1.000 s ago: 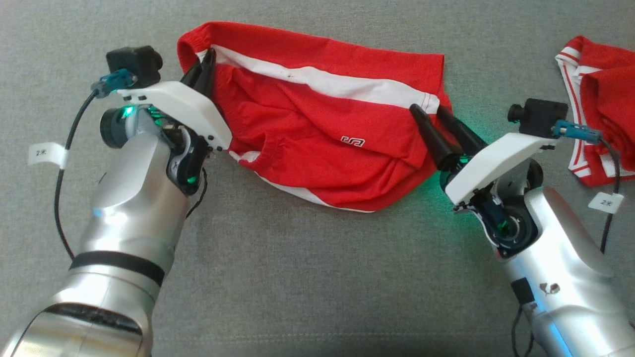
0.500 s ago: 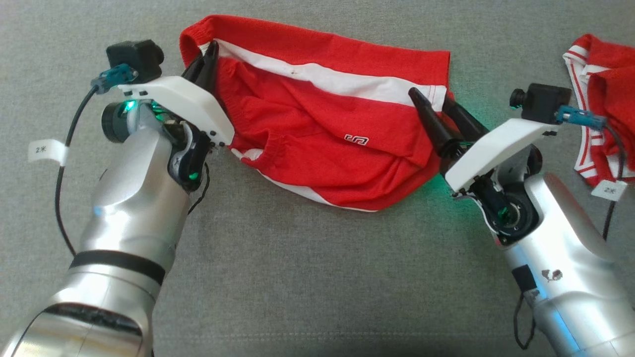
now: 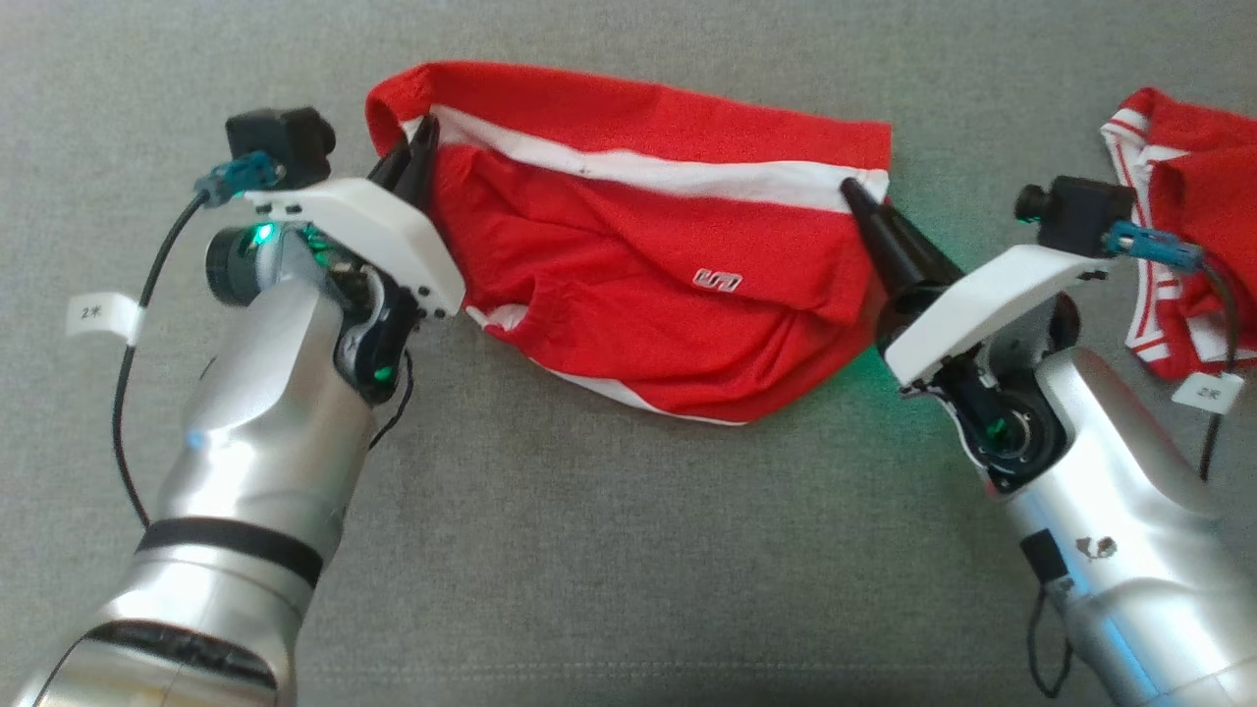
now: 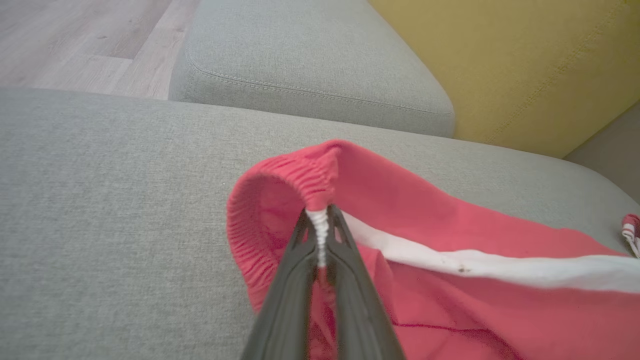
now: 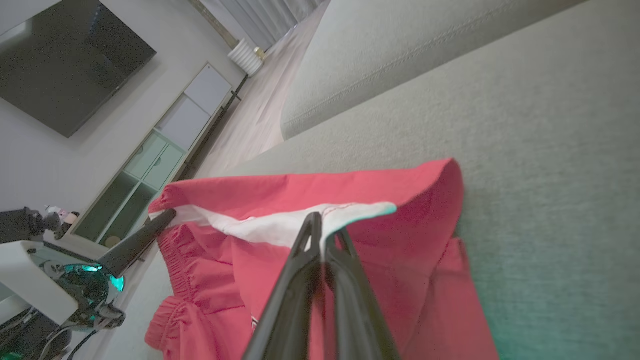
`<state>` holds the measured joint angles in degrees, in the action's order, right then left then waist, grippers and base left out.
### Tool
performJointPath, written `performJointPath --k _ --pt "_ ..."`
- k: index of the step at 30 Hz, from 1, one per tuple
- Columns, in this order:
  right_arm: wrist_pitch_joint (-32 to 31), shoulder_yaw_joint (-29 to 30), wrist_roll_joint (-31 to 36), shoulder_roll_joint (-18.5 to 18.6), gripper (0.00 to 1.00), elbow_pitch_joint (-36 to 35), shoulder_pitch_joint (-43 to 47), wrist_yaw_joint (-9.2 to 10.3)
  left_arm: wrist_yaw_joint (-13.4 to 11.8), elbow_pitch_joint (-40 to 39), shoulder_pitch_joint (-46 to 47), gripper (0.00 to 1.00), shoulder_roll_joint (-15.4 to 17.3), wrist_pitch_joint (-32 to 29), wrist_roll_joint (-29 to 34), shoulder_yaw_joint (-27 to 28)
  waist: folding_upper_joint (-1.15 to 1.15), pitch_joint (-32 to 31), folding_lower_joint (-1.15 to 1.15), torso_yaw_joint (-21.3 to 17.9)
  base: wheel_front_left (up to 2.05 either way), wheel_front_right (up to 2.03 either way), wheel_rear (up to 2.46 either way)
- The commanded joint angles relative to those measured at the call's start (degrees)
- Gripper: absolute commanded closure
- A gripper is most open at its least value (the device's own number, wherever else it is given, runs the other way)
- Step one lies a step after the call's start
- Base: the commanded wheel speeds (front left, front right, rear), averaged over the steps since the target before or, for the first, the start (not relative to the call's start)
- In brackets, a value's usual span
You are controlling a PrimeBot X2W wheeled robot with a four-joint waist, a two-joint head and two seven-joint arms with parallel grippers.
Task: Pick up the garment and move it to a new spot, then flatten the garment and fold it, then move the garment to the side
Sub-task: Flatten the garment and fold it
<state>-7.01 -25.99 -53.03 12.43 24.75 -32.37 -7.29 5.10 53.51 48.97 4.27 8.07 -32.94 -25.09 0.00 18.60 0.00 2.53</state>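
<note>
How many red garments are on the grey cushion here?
2. One red garment with a white stripe is central, pinched at both ends by the left gripper and right gripper. The second garment sits at the head view's right edge, partly cut off; more may be hidden.

Our left gripper (image 3: 425, 133) pressed together, pinching red shorts (image 3: 609, 245) at waistband. Our right gripper (image 3: 850, 189) pressed together, pinching far end. Our left arm (image 3: 255, 422), right arm (image 3: 1110, 511) reach up from bottom corners, fingers leaning inward.
</note>
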Motion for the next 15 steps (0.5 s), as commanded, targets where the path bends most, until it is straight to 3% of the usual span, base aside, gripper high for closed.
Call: performJointPath --k 1,8,15 --pt "1.38 -0.80 -0.15 0.58 1.00 -1.55 -1.53 -0.20 0.17 -2.20 0.77 1.00 2.58 -0.17 -0.28 1.24 0.00 -1.00 0.00 -0.13 0.00 0.00 0.00" --pt "7.12 -3.19 4.09 4.00 1.00 -1.51 -2.43 -0.20 1.72 -5.63 -2.30 1.00 4.59 -5.73 -2.25 -0.60 0.00 -7.33 0.00 -0.51 0.00 0.00 0.00" --pt "8.97 -5.00 6.78 9.29 1.00 -2.95 -4.84 -0.20 2.25 -16.08 -4.50 1.00 8.03 -14.64 -6.63 -1.78 0.00 -14.35 0.00 -0.51 0.00 0.00 0.00"
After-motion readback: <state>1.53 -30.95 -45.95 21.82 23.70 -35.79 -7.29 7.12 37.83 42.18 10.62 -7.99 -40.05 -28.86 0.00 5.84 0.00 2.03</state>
